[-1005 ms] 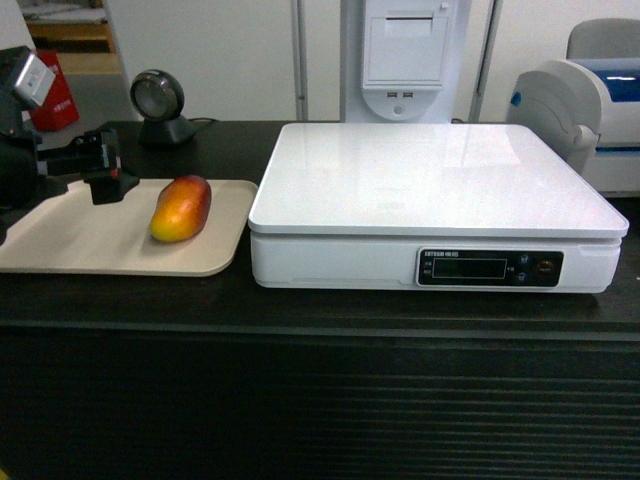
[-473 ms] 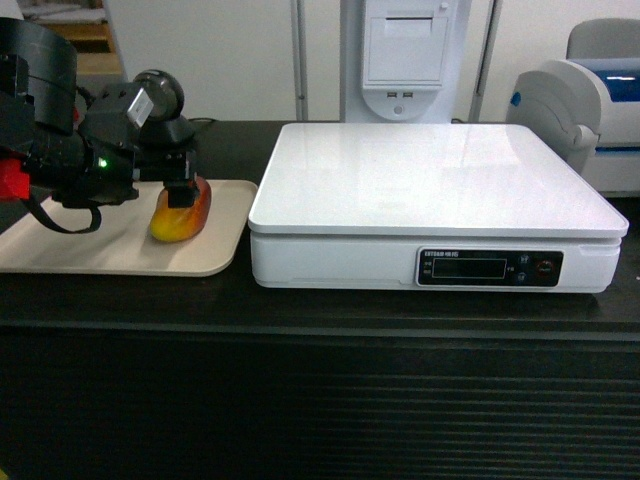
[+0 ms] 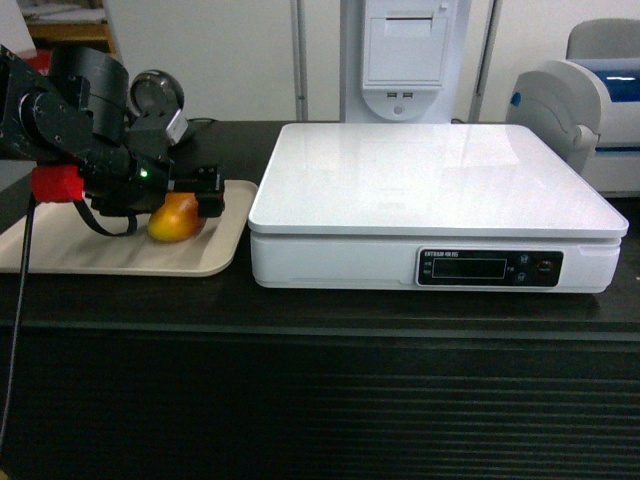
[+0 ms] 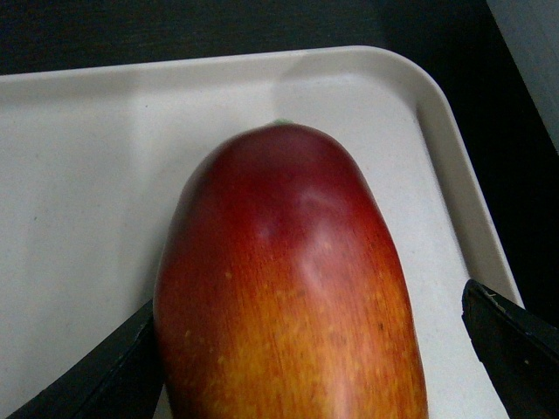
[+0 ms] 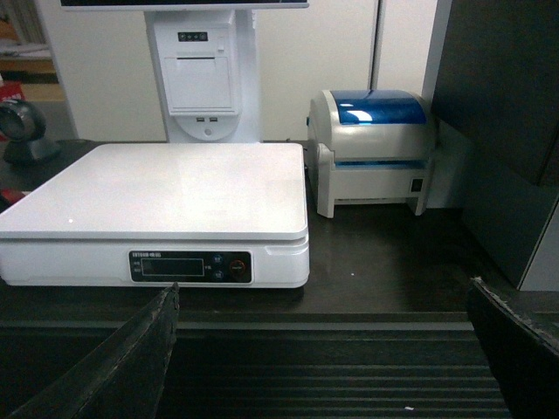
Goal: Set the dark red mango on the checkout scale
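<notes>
Reaching in from the left, the black left gripper (image 3: 185, 200) sits low over the beige plastic tray (image 3: 90, 250), its fingers (image 4: 96, 375) spread apart on either side of the oval dark red mango (image 3: 173, 217). From the left wrist camera the left finger looks to be touching the fruit's skin while the right one stands clear, so the fingers are released, not clenched. That mango, deep red at its far end and fading to orange-yellow at the near end, lies on the tray's right half, near its rounded right edge.

Just to the right of the tray stands the large flat white square scale (image 3: 430, 190), with a black display panel on its near face. Both rest on the black checkout surface (image 3: 320, 400), whose near front is dark and ribbed in horizontal lines.

From the right wrist camera, the right gripper (image 5: 341, 349) hangs before the checkout with its dark fingers wide apart, grasping nothing. A white label printer with a blue lid (image 5: 376, 148) stands right of the scale.
</notes>
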Available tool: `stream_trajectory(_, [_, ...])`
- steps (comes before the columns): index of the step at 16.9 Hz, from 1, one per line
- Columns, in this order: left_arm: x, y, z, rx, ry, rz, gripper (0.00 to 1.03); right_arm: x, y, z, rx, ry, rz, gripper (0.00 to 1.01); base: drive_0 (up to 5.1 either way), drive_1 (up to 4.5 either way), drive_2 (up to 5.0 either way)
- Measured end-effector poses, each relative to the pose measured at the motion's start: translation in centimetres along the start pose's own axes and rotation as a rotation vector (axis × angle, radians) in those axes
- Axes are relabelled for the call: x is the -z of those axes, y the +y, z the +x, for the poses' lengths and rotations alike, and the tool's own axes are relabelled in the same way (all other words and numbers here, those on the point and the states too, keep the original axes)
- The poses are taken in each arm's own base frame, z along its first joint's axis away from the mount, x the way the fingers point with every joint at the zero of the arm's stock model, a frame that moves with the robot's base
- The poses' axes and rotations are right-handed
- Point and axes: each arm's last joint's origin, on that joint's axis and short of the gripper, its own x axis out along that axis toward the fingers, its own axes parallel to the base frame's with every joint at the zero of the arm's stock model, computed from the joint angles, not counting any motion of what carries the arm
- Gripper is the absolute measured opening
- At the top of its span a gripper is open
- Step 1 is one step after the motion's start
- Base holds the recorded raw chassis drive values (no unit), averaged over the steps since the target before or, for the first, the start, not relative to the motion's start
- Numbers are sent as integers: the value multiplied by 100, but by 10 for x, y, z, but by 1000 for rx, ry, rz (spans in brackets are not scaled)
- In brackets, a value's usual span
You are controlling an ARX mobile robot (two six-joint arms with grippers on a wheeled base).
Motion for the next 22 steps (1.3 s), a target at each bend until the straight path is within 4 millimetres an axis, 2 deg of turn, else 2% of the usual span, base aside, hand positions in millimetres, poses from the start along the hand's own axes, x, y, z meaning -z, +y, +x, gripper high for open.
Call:
stream_trajectory(4, [4, 2, 13, -39, 45, 37, 98, 0, 0, 0, 0, 0, 0, 98, 0, 0, 0])
stream_trajectory(8, [3, 3, 13, -39, 41, 54, 65, 0, 0, 0, 0, 0, 0, 98, 0, 0, 0])
stream_trajectory(10, [6, 4, 11, -30, 30, 61, 60, 0, 0, 0, 0, 0, 0, 98, 0, 0, 0])
stream_trajectory(14, [9, 7, -10, -37, 9, 68, 59, 0, 0, 0, 0, 0, 0, 98, 0, 0, 0])
stream_trajectory(16, [-9, 1, -45, -43, -81, 84, 59, 0, 0, 0, 0, 0, 0, 98, 0, 0, 0])
stream_trajectory(17, [-24, -7, -67, -39, -135, 94, 59, 0, 0, 0, 0, 0, 0, 98, 0, 0, 0])
stream_trajectory(18, [-34, -15, -79, -31, -169, 102, 59, 0, 0, 0, 0, 0, 0, 98, 0, 0, 0])
stream_trajectory(19, [-48, -33, -93, -6, -222, 121, 59, 0, 0, 0, 0, 0, 0, 98, 0, 0, 0])
stream_trajectory(20, [-54, -49, -99, 21, -240, 137, 59, 0, 0, 0, 0, 0, 0, 98, 0, 0, 0])
stream_trajectory(22, [-62, -92, -98, 78, -238, 169, 59, 0, 0, 0, 0, 0, 0, 98, 0, 0, 0])
